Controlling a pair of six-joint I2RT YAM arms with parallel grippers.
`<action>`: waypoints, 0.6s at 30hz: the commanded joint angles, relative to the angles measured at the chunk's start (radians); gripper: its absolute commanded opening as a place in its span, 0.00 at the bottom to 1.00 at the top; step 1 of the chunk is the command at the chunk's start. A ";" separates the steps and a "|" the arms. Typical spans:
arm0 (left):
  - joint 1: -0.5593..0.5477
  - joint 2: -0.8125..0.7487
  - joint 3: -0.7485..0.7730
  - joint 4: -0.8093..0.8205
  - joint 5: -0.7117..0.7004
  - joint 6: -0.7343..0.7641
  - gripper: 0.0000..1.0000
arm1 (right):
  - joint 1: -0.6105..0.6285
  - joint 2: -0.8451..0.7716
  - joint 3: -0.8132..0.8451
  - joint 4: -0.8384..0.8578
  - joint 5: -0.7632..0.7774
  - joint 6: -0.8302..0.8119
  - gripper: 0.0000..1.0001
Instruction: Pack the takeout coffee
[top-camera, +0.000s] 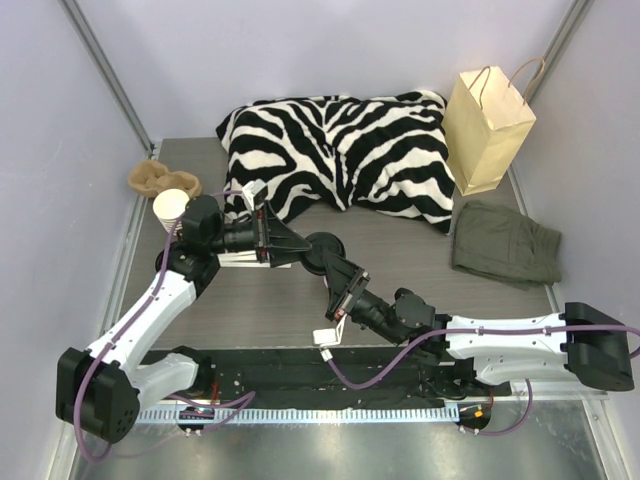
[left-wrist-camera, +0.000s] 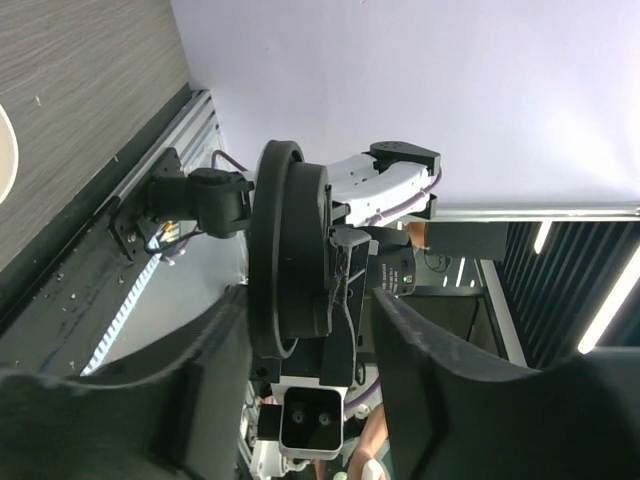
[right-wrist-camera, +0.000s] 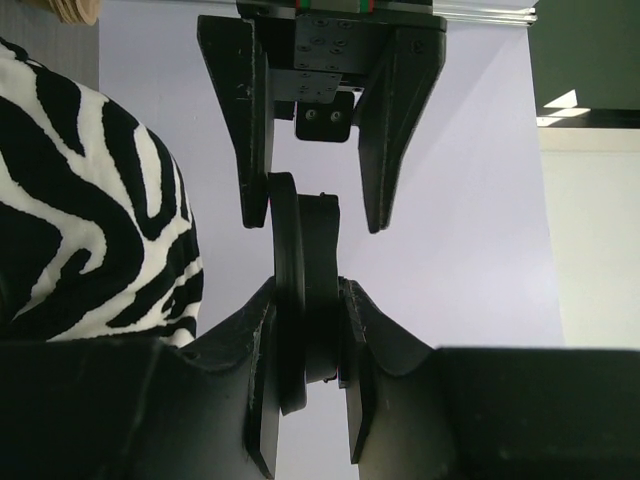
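My right claw (right-wrist-camera: 305, 290) is clamped on one side of a black lid (right-wrist-camera: 305, 235), holding the disc flat in the air. My left claw (right-wrist-camera: 315, 225) faces it head-on. Its fingers are spread to either side of the lid's opposite rim, one nearly brushing it and the other with a clear gap.

My right arm lies low and long from its near-right base, with the wrist angled toward the far left. My left arm climbs from the near-left base toward the far left, then bends to point rightward.

The claws meet over the middle of the bench (top-camera: 420, 275), just in front of a zebra-striped pillow (top-camera: 340, 150). The paper cup (top-camera: 171, 205) stands open-topped at the far left, just behind my left wrist and apart from the lid. A paper bag (top-camera: 488, 125) stands at the far right.
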 joint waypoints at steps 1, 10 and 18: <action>-0.006 0.003 0.006 0.061 -0.005 -0.011 0.49 | 0.008 0.000 -0.001 0.059 0.009 -0.012 0.01; -0.006 0.025 0.017 0.065 0.010 -0.001 0.24 | 0.011 -0.029 -0.033 0.059 -0.005 -0.023 0.02; 0.000 0.026 0.020 0.062 0.046 0.009 0.02 | 0.014 -0.099 -0.042 -0.065 0.000 0.012 0.59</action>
